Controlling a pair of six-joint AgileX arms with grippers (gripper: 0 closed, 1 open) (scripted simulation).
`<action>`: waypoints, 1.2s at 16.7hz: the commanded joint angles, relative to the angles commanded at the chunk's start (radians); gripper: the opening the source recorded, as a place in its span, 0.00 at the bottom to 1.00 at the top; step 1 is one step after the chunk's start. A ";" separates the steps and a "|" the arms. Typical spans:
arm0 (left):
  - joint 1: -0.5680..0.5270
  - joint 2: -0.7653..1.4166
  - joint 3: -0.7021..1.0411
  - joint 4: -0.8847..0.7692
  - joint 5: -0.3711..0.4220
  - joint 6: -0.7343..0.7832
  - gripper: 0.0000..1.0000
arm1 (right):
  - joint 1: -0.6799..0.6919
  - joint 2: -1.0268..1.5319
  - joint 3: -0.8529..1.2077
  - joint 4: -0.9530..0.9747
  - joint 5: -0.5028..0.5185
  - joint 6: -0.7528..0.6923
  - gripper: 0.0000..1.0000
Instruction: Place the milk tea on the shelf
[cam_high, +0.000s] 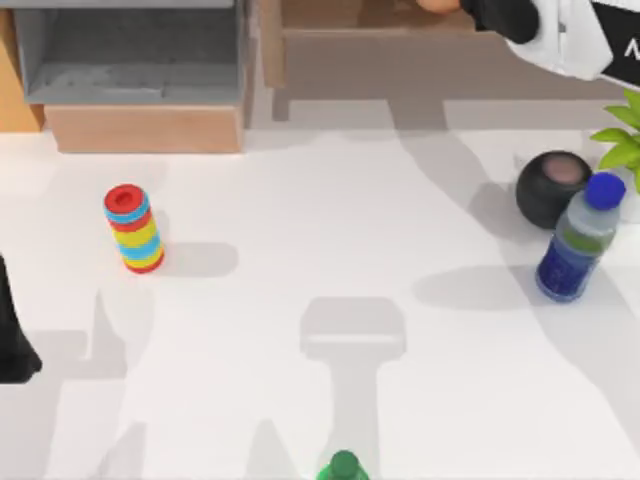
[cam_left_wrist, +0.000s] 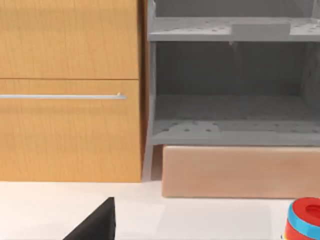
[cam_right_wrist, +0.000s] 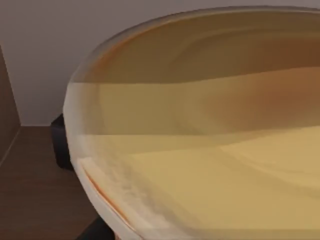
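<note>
White table (cam_high: 330, 240); grey-lined box compartment (cam_high: 130, 55) at back left; orange-wood cabinet (cam_left_wrist: 70, 90) beside it.

Right pincer (cam_high: 470, 10) at the shelf (cam_high: 400, 50) beside the milk tea (cam_high: 435, 5); left arm (cam_high: 12, 340) at the table's left edge.

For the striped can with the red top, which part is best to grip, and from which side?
Grip the striped can around its middle, coming from the top view's left, where the left gripper waits. It stands upright and round, with free table all around it.
</note>
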 joint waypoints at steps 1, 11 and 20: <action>0.000 0.000 0.000 0.000 0.000 0.000 1.00 | -0.001 0.005 0.002 0.002 -0.001 0.000 0.00; 0.000 0.000 0.000 0.000 0.000 0.000 1.00 | -0.001 0.005 0.002 0.002 -0.001 0.000 0.53; 0.000 0.000 0.000 0.000 0.000 0.000 1.00 | -0.001 0.005 0.002 0.002 -0.001 0.000 1.00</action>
